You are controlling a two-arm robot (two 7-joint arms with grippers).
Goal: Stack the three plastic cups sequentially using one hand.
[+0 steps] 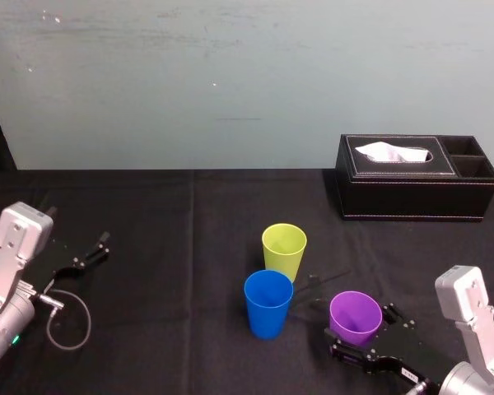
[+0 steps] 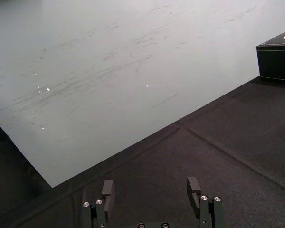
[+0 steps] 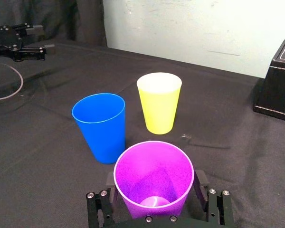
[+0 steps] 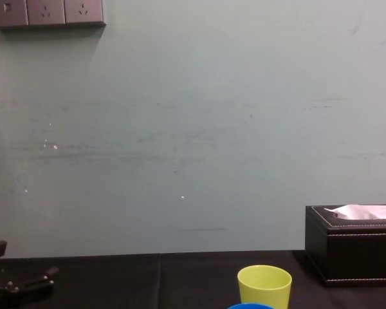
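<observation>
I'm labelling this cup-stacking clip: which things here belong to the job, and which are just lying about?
Job: purple cup, with the right gripper around it; blue cup; yellow-green cup.
Lying about: black tissue box at far right; left gripper, idle on the left.

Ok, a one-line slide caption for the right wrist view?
Right pincer straddles the upright purple cup; blue cup and yellow-green cup stand beyond on black cloth.
</observation>
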